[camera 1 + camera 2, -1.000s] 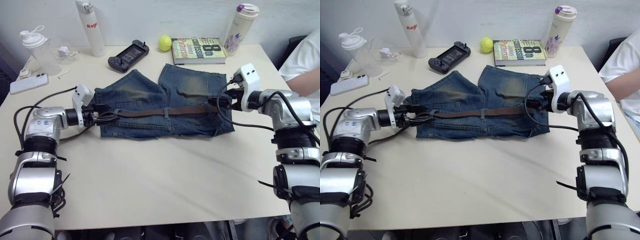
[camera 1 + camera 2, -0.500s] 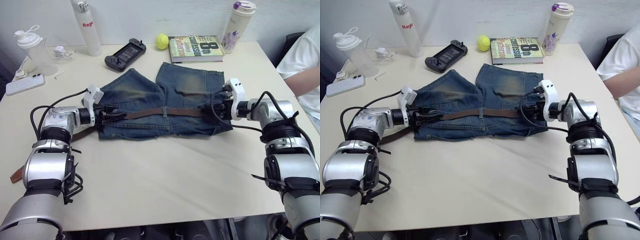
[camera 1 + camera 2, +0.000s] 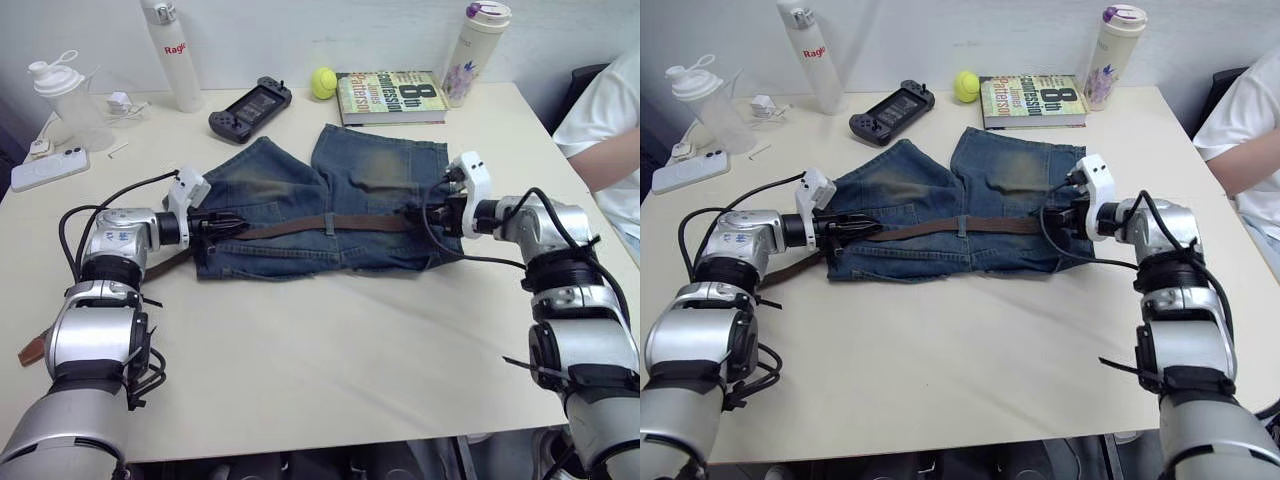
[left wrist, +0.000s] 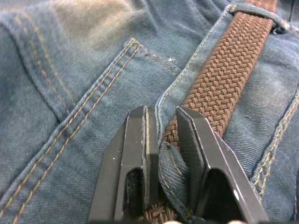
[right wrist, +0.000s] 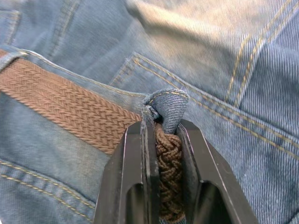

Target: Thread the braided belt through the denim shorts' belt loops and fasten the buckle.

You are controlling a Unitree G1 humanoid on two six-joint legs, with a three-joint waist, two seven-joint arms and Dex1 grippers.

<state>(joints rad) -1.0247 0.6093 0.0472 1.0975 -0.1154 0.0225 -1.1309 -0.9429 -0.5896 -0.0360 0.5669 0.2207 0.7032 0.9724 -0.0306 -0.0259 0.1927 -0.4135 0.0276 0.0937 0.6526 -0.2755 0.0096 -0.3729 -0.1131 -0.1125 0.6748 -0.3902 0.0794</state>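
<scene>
The denim shorts (image 3: 350, 170) lie flat mid-table, waistband toward me. The braided belt (image 3: 300, 226) runs along the waistband under a belt loop (image 3: 330, 224). At the waistband's left end my left gripper (image 3: 222, 222) is shut on a folded belt loop (image 4: 170, 163), with the belt (image 4: 224, 84) against one finger. At the right end my right gripper (image 3: 415, 215) is shut on the belt, right at another belt loop (image 5: 168, 105). The belt's free tail trails past my left arm to a tan tip (image 3: 32, 350). I cannot make out the buckle.
Along the far edge stand a white bottle (image 3: 167, 50), a shaker cup (image 3: 62, 100), a phone (image 3: 50, 167), a game controller (image 3: 248, 103), a tennis ball (image 3: 322, 82), a book (image 3: 390, 97) and a floral tumbler (image 3: 472, 55). A person (image 3: 610, 110) sits at right.
Both grippers have gone from wide open to pinched at the two ends of the waistband. The camera view shifted; the shorts and belt stayed put.
</scene>
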